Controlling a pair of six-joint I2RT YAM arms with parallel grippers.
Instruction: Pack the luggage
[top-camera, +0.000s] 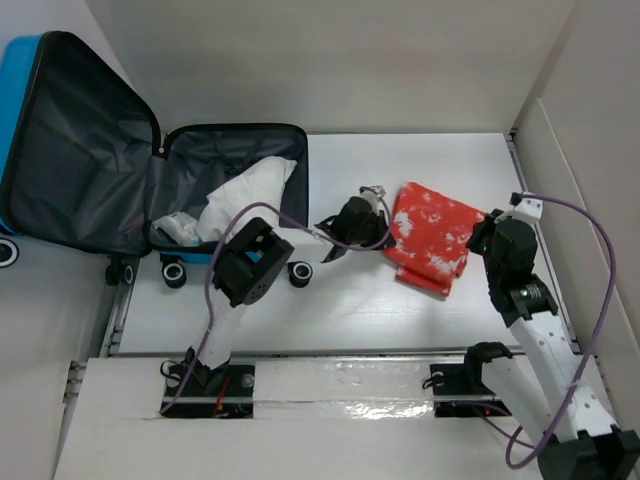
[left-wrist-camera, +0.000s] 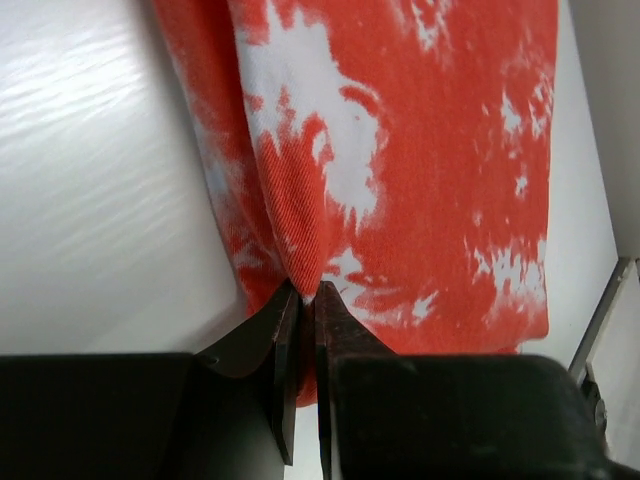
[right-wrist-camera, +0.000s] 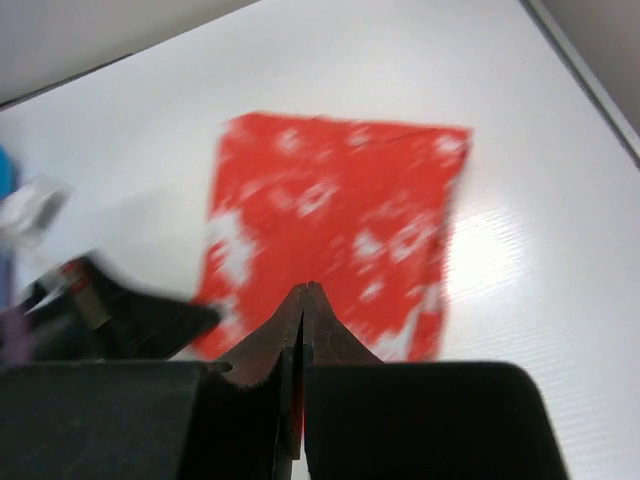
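Note:
The blue luggage (top-camera: 90, 150) lies open at the far left, showing its black lining. A crumpled white garment (top-camera: 245, 190) lies in its lower half. A folded red cloth with white blotches (top-camera: 435, 235) lies on the table right of centre. My left gripper (top-camera: 388, 222) reaches to the cloth's left edge. In the left wrist view its jaws (left-wrist-camera: 305, 300) are shut on a raised fold of the red cloth (left-wrist-camera: 420, 150). My right gripper (top-camera: 480, 238) is at the cloth's right edge. In the right wrist view it (right-wrist-camera: 308, 290) is shut and empty above the cloth (right-wrist-camera: 340, 200).
The luggage's wheels (top-camera: 175, 272) point toward the near edge. White walls (top-camera: 570, 150) close the table at the back and right. A metal rail (top-camera: 540, 240) runs along the right side. The left arm's dark wrist (right-wrist-camera: 120, 310) shows left of the cloth.

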